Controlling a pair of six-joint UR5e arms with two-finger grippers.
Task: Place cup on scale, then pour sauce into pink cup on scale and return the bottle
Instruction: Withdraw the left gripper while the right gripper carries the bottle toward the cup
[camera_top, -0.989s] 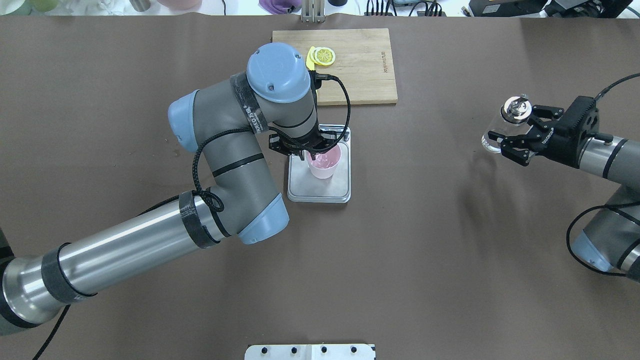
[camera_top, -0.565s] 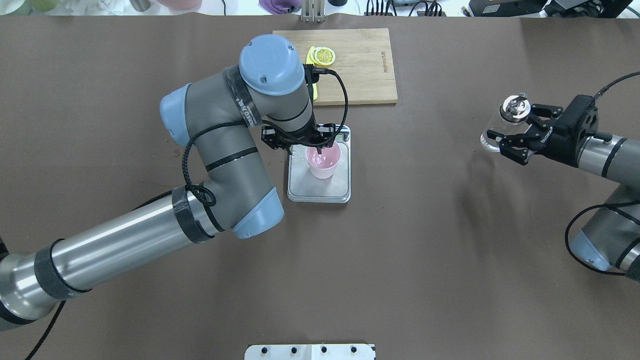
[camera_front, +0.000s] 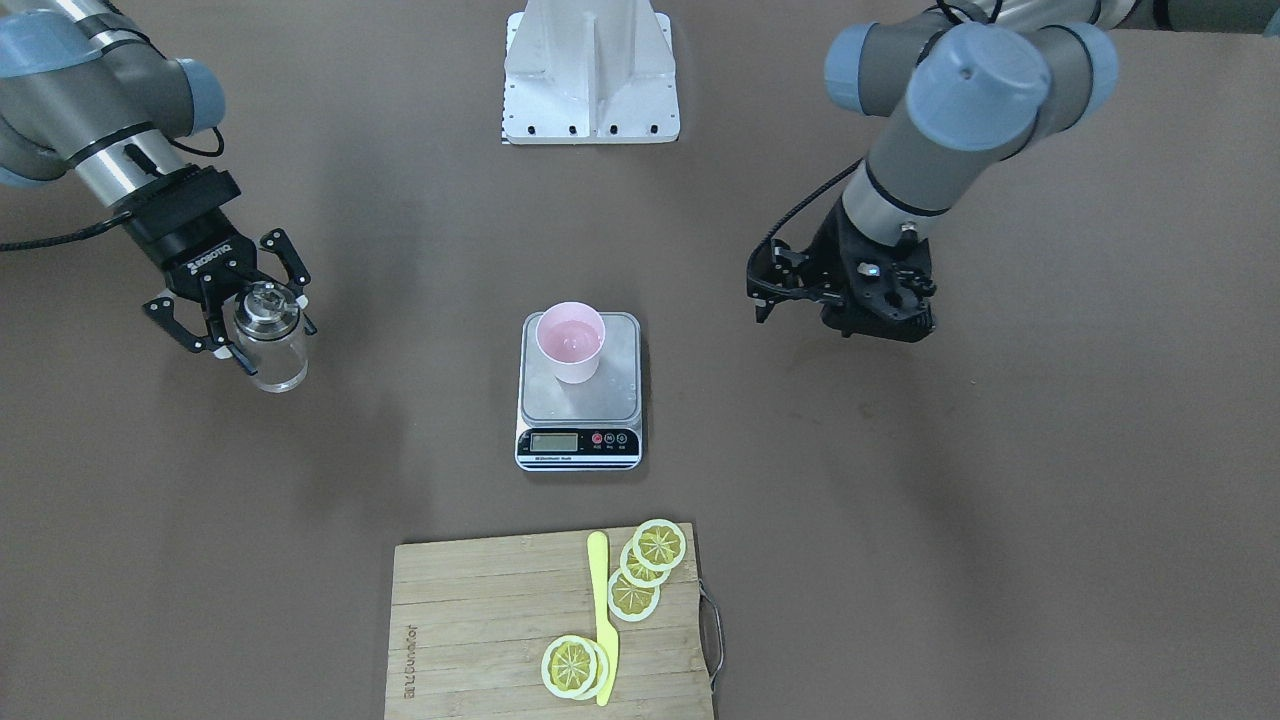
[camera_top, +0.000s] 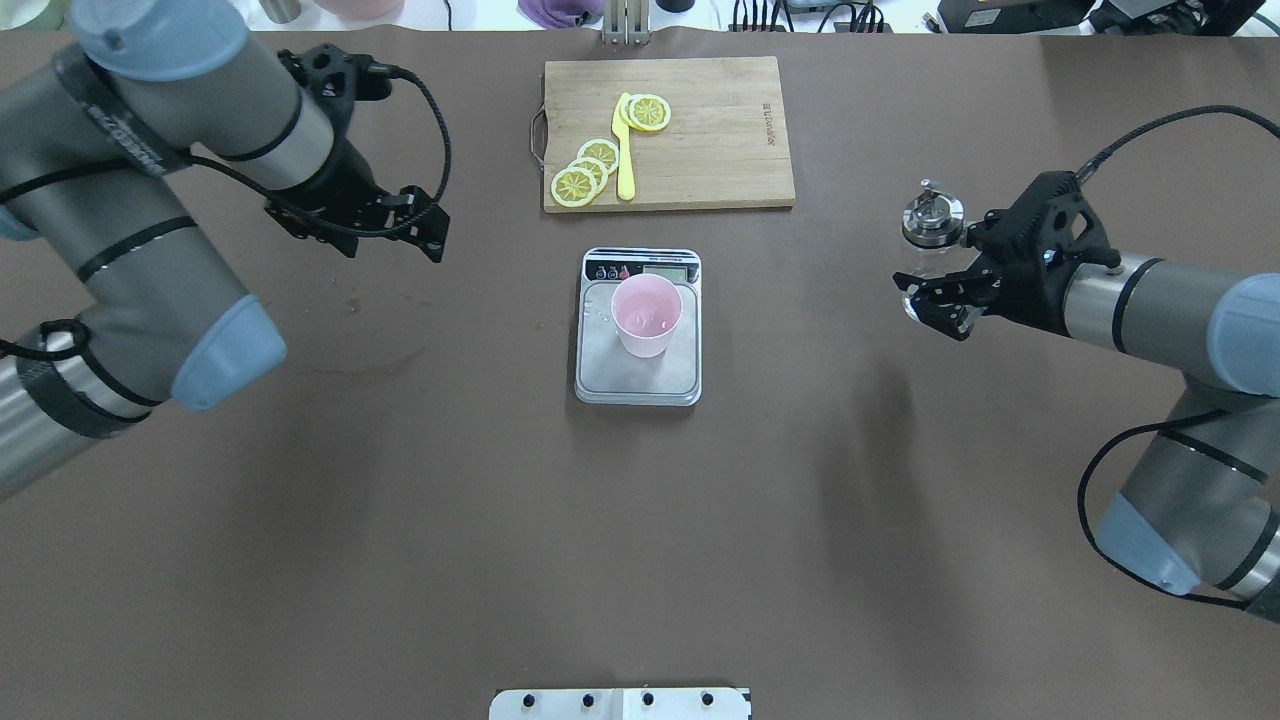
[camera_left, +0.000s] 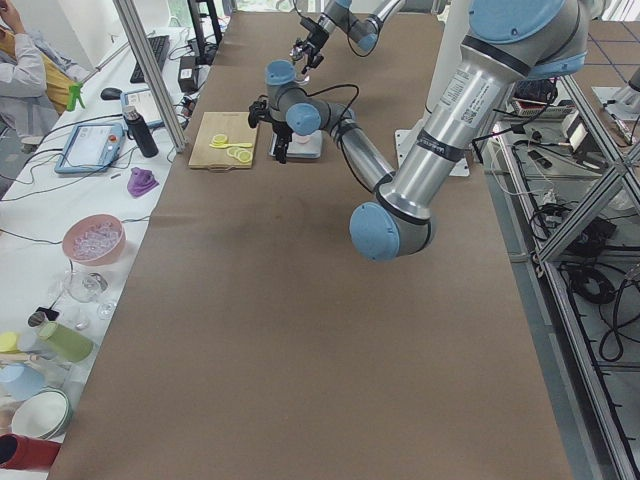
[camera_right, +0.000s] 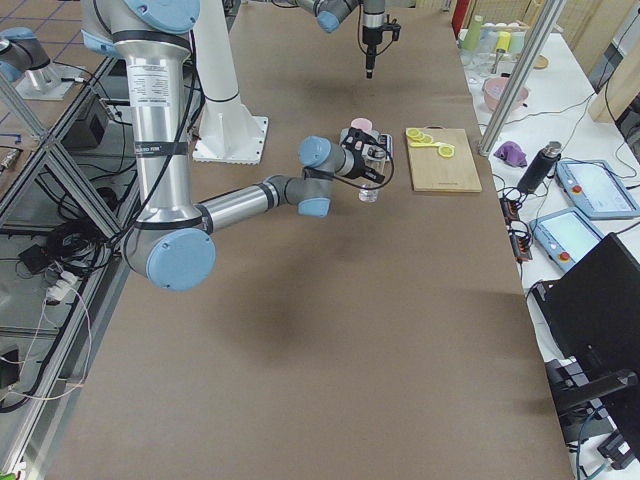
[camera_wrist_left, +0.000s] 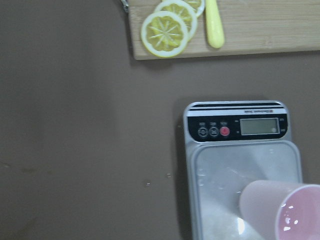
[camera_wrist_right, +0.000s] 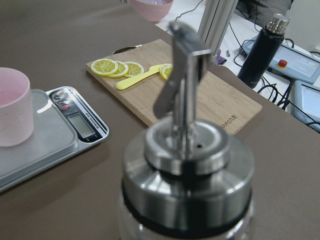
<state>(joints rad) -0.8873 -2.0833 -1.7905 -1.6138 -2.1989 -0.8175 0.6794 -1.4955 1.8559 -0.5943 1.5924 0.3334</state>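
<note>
Front-facing: the cup (camera_front: 570, 340) stands on the scale (camera_front: 615, 398), the bottle (camera_front: 272, 350) well apart at its 9 o'clock, clamped in my right gripper (camera_front: 258, 338) — I'd carry it level and tip only once the spout is over the rim. Overhead: bottle at the scale's 3 o'clock, long axis near vertical, cap up; my left gripper (camera_top: 392, 240) hangs wide and empty at 10 o'clock.

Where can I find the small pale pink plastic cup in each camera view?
Front-facing: pale pink plastic cup at centre.
Overhead: centre.
Exterior left: too small to tell.
Exterior right: upper middle.
Left wrist: bottom right corner.
Right wrist: left edge.
Landmark: it stands on the silver-grey digital scale.
</note>
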